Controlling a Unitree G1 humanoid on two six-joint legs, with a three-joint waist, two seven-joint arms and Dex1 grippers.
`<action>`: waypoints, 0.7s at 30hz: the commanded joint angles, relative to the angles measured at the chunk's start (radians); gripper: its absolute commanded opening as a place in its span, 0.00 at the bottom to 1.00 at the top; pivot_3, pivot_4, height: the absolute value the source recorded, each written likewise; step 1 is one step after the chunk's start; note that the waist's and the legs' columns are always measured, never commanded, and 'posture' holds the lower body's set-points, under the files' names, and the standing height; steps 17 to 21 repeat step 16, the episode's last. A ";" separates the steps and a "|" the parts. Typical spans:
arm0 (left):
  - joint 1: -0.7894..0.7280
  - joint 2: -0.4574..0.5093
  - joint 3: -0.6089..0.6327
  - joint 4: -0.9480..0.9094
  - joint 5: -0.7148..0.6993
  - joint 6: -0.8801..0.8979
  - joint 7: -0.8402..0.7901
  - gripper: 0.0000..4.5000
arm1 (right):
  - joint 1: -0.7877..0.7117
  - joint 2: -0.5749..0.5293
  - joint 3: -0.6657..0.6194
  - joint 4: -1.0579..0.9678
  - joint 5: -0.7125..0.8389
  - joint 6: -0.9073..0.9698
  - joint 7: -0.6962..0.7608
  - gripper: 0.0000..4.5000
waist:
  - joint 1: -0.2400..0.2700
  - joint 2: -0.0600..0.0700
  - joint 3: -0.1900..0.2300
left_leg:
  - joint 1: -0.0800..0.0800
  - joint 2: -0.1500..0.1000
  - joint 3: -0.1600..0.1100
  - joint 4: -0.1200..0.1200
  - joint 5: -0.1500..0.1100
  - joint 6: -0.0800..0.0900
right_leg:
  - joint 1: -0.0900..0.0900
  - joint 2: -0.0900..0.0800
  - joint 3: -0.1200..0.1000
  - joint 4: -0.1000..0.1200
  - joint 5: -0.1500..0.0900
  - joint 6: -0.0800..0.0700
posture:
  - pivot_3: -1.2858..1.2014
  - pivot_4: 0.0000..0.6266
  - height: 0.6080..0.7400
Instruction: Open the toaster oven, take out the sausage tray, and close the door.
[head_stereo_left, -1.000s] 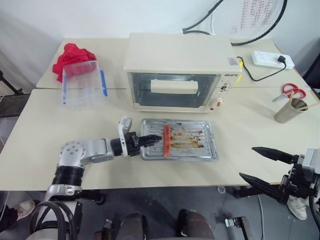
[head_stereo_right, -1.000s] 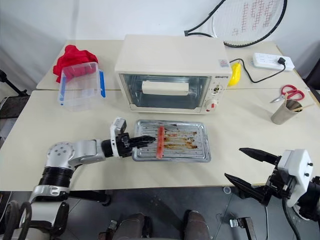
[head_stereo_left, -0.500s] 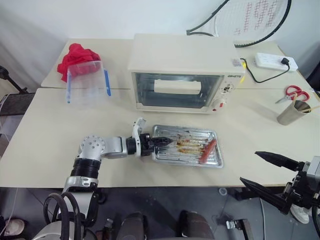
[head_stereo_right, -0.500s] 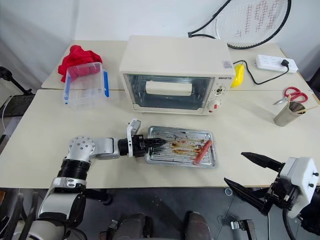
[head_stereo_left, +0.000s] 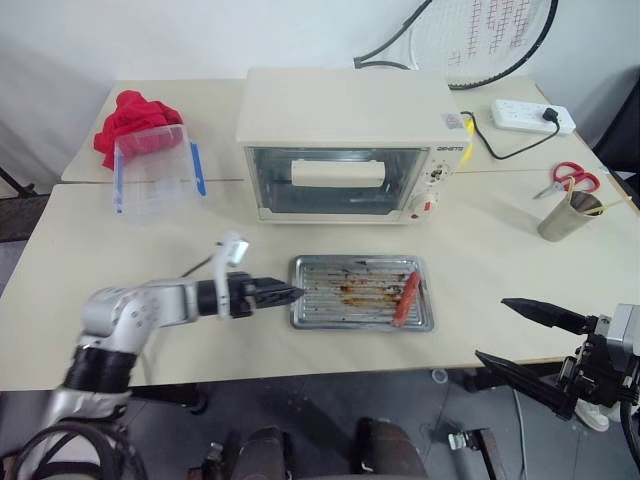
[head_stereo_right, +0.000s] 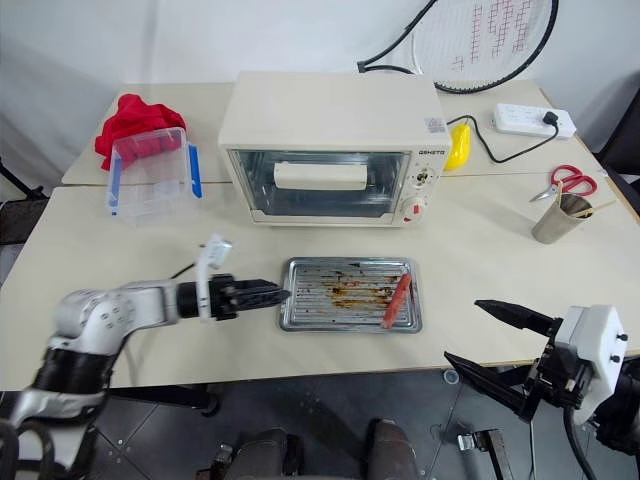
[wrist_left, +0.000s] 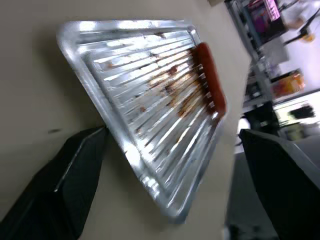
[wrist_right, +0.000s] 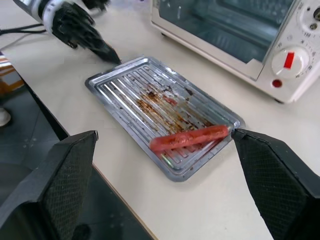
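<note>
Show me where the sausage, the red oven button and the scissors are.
sausage (head_stereo_right: 396, 299): right eye view, its middle.
red oven button (head_stereo_right: 410, 212): right eye view, its face.
scissors (head_stereo_right: 561, 181): right eye view, red handles.

Bright even light; glare on sausage tray (wrist_left: 150, 110); left wrist view blurred.

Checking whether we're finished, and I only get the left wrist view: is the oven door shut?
Observer: Yes, the door sits closed, flush with the front of the toaster oven.
Operator: Where is the tray relative to the oven?
Observer: The sausage tray lies flat on the table just in front of the oven, apart from it.
Operator: And the other arm?
Observer: The right claw hovers open by the table's near edge, to the right of the tray, holding nothing.
</note>
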 joint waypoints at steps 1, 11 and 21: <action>0.101 0.091 0.131 -0.048 0.119 -0.312 -0.232 0.99 | -0.024 -0.013 -0.002 0.066 -0.006 -0.045 0.050 1.00 | -0.001 0.000 0.000 | -0.001 0.000 0.000 0.000 0.000 0.000 | -0.001 0.000 0.000 0.000 0.000 -0.001 | 0.52 0.24 1.00; 0.261 0.109 0.286 0.116 0.370 -0.961 -0.424 0.99 | -0.113 -0.068 0.037 0.214 -0.050 -0.117 0.180 1.00 | 0.015 0.001 0.001 | -0.001 0.000 0.000 0.001 -0.003 0.003 | 0.001 -0.003 -0.001 -0.003 0.001 0.001 | 0.52 0.24 1.00; 0.231 0.068 0.273 0.104 0.382 -0.966 -0.384 0.99 | -0.142 -0.051 0.067 0.227 -0.065 -0.141 0.175 1.00 | 0.015 0.001 0.001 | -0.001 -0.001 0.000 0.001 -0.003 0.003 | 0.001 -0.003 -0.001 -0.002 0.001 0.002 | 0.52 0.24 1.00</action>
